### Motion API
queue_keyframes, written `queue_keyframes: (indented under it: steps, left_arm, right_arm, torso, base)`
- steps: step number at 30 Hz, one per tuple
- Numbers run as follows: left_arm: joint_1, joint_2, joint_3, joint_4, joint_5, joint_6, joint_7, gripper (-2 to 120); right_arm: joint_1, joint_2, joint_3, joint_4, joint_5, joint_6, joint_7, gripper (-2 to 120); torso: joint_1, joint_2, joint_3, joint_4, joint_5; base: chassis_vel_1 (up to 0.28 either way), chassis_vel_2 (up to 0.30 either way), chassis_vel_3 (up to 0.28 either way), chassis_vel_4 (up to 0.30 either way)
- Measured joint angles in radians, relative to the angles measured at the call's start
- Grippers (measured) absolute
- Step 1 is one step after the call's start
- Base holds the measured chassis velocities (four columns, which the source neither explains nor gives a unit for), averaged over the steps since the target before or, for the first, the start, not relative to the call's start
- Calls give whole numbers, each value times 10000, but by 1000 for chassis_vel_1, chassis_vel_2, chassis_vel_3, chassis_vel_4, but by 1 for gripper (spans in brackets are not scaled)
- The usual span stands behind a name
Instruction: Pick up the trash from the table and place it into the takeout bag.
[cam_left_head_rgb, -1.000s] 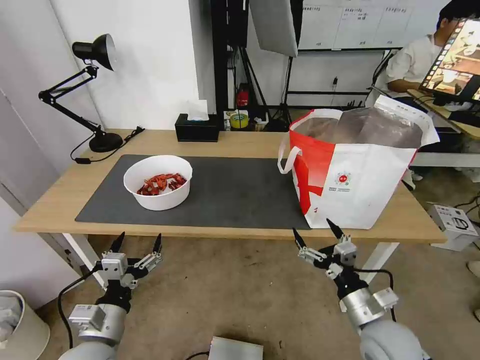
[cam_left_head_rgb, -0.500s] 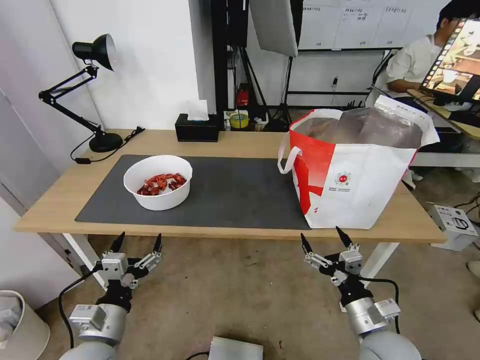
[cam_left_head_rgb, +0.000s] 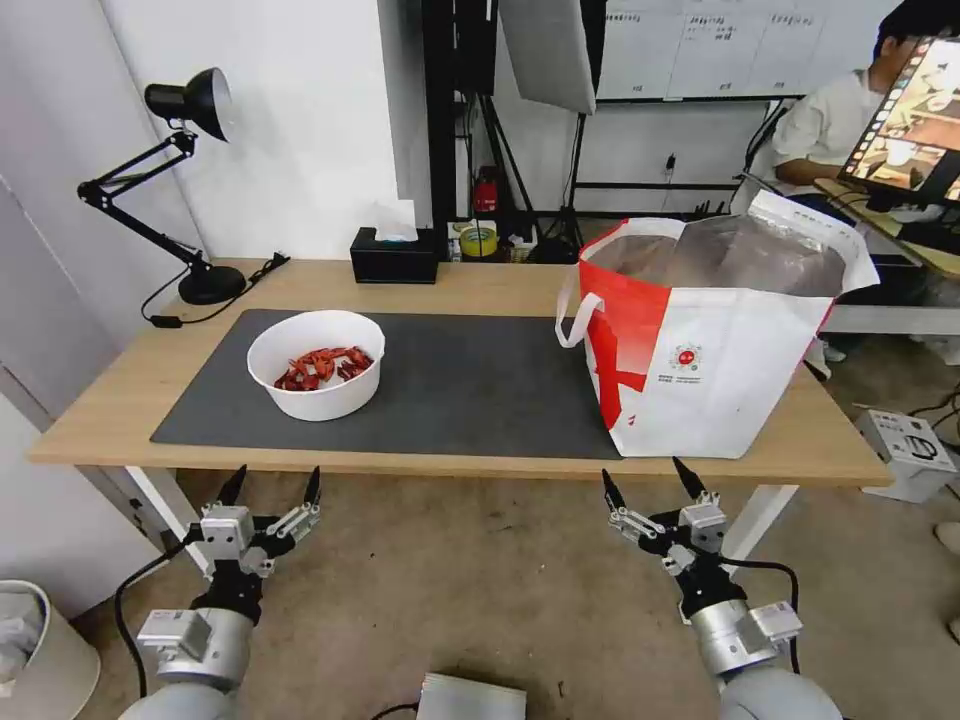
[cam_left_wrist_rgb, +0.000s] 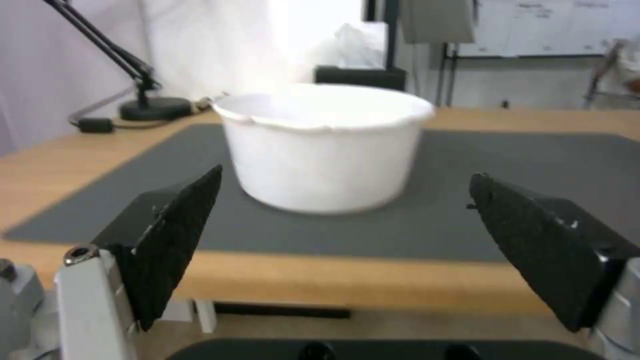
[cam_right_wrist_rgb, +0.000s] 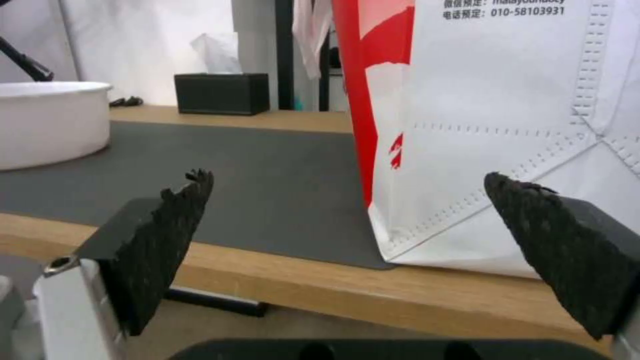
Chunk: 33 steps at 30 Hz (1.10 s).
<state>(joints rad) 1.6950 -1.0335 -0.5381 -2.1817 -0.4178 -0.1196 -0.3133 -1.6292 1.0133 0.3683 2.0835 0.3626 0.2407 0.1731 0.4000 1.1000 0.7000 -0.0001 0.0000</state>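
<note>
A white round bowl (cam_left_head_rgb: 316, 363) of red crayfish shells, the trash, sits on the left part of the dark grey mat (cam_left_head_rgb: 470, 385) on the light-wood table (cam_left_head_rgb: 470, 283). The same bowl (cam_left_wrist_rgb: 325, 145) faces the left wrist camera, and its side (cam_right_wrist_rgb: 47, 122) appears in the right wrist view. The white and red takeout bag (cam_left_head_rgb: 715, 345) stands open at the table's right end, its foil lining showing; its lower corner (cam_right_wrist_rgb: 493, 125) is close to the right wrist camera. My left gripper (cam_left_head_rgb: 273, 485) and right gripper (cam_left_head_rgb: 646, 476) are held open and empty in front of the table's front edge, a little above table-top height.
A black desk lamp (cam_left_head_rgb: 190, 190) stands at the back left and a black tissue box (cam_left_head_rgb: 394, 255) at the back middle. A white bin (cam_left_head_rgb: 40, 650) is on the floor at the left and a white box (cam_left_head_rgb: 910, 450) on the floor at the right.
My right gripper has dropped lower and drawn back from the table's front edge by the bag. The left arm, bowl and bag have stayed put.
</note>
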Motion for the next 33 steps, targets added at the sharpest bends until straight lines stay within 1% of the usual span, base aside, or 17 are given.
queue_keyframes:
  steps: [1, 4, 5, 8, 9, 12, 13, 16, 18, 20, 21, 22, 23, 25, 26, 29, 33]
  left_arm:
    - [0, 0, 0, 0, 0, 0, 0, 100]
    - [-408, 178, -51, -284, -642, 582, -604, 100]
    - [-408, 178, -51, -284, -642, 582, -604, 100]
    - [-1034, 779, -34, -570, -1583, 1405, -1523, 100]
    - [-1034, 779, -34, -570, -1583, 1405, -1523, 100]
    - [-1801, 1470, 110, -632, -2591, 2177, -2522, 100]
    - [-1801, 1470, 110, -632, -2591, 2177, -2522, 100]
    - [-2443, 1868, 326, -613, -3404, 2609, -3097, 100]
    - [-2570, 1937, 391, -610, -3581, 2704, -3224, 100]
    - [-3094, 2176, 657, -588, -4189, 3186, -3806, 100]
    - [-3094, 2176, 657, -588, -4189, 3186, -3806, 100]
    - [-3600, 2355, 891, -506, -4708, 3671, -4246, 100]
    - [-3994, 2480, 1076, -421, -5104, 3904, -4523, 100]
    - [-4735, 2729, 1437, -256, -5805, 4162, -4825, 100]
    - [-4735, 2729, 1437, -256, -5805, 4162, -4825, 100]
    - [-5946, 3046, 2018, 168, -6946, 4629, -5203, 100]
    - [-6540, 3131, 2252, 523, -7611, 4994, -5497, 100]
  right_arm:
    - [0, 0, 0, 0, 0, 0, 0, 100]
    - [2, 0, 0, 3, 3, -3, -2, 100]
    - [2, 0, 0, 3, 3, -3, -2, 100]
    - [3, 0, 0, 4, 7, -5, -5, 100]
    - [3, 0, 0, 4, 7, -5, -5, 100]
    - [5, -2, 1, 3, 10, -9, -7, 100]
    - [5, -2, 1, 3, 10, -9, -7, 100]
    - [7, -2, 1, 4, 13, -9, -8, 100]
    - [7, -2, 1, 4, 13, -10, -9, 100]
    - [9, -2, 1, 3, 14, -10, -10, 100]
    - [9, -2, 1, 3, 14, -10, -10, 100]
    - [10, -2, 1, 4, 14, -10, -11, 100]
    - [11, -3, 1, 4, 14, -11, -12, 100]
    - [11, -3, 1, 4, 14, -11, -14, 100]
    - [11, -3, 1, 4, 14, -11, -14, 100]
    - [10, -3, 1, 4, 15, -11, -16, 100]
    - [10, -3, 1, 3, 14, -11, -16, 100]
  torso:
    - [0, 0, 0, 0, 0]
    - [0, 0, 0, 4, -1]
    - [0, 0, 0, 4, -1]
    - [1, 0, 0, 1, -1]
    - [1, 0, 0, 1, -1]
    - [1, 0, 1, 1, -1]
    - [1, 0, 1, 1, -1]
    - [1, -1, 1, 0, -1]
    - [1, 0, 1, 0, -1]
    - [1, 0, 1, 1, -1]
    - [1, 0, 1, 1, -1]
    - [1, 0, 1, 1, -1]
    - [1, -1, 1, 3, -2]
    - [1, 0, 1, 0, -1]
    - [1, 0, 1, 0, -1]
    - [2, -1, 1, 1, 1]
    - [2, 0, 2, 1, -1]
  base:
    - [0, 0, 0, 0]
    - [0, 0, 0, 0]
    - [0, 0, 0, 0]
    - [0, 0, 0, 0]
    - [0, 0, 0, 0]
    - [0, 0, 0, 0]
    - [0, 0, 0, 0]
    - [0, 0, 0, 0]
    - [0, 0, 0, 0]
    - [0, 0, 0, 0]
    - [0, 0, 0, 0]
    - [0, 0, 0, 0]
    - [0, 0, 0, 0]
    - [0, 0, 0, 0]
    - [0, 0, 0, 0]
    - [0, 0, 0, 0]
    - [0, 0, 0, 0]
